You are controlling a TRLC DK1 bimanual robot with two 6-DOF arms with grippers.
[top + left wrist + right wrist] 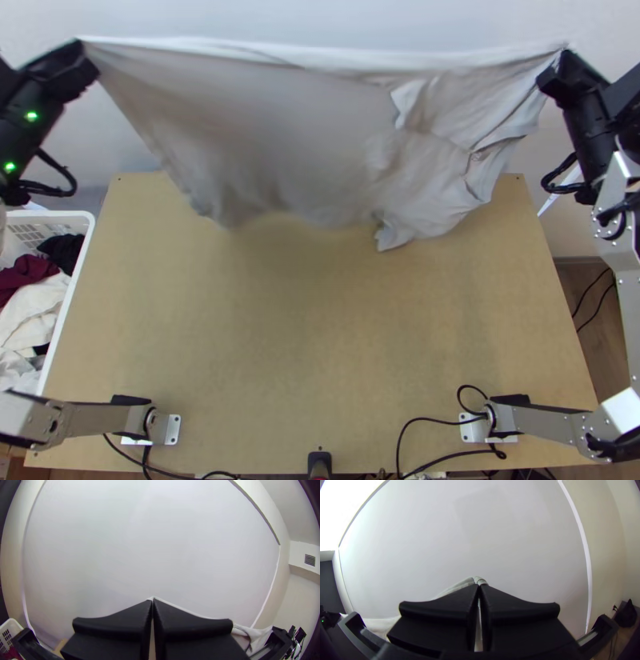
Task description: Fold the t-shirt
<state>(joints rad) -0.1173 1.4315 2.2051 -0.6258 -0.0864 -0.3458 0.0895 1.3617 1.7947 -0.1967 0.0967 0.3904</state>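
Although the t-shirt (264,140) is up and stretched between two grips, folding proper looks not yet begun; done, by judgement: one corner or edge point caught at each end, the upper edge drawn nearly straight; left to do: lowering onto the surface (320,336), smoothing, every fold, final placing.

Item, one t-shirt: pale grey, plain as far as can be made out; raised over the far part of the surface, spanning most of its width from left to right; upper edge taut with a slight sag; body hanging in a broad sheet toward the near side, fairly smooth at left and middle, rumpled and doubled over itself at right, with loose flaps and creases; lower edge uneven, a pointed end dangling right of the middle; whether that edge touches the surface, cannot tell; which parts are sleeve, hem or collar, likewise uncertain.

Item, left hand (153,600): fingers pressed together, pinching the far left corner of the cloth; item, right hand (479,585): fingers likewise closed, nipping the far right end, a small fold of cloth peeping above the tips.

Item, one white basket (90,228): beside the surface at left, holding mixed clothes (30,276), dark, wine-red and white.
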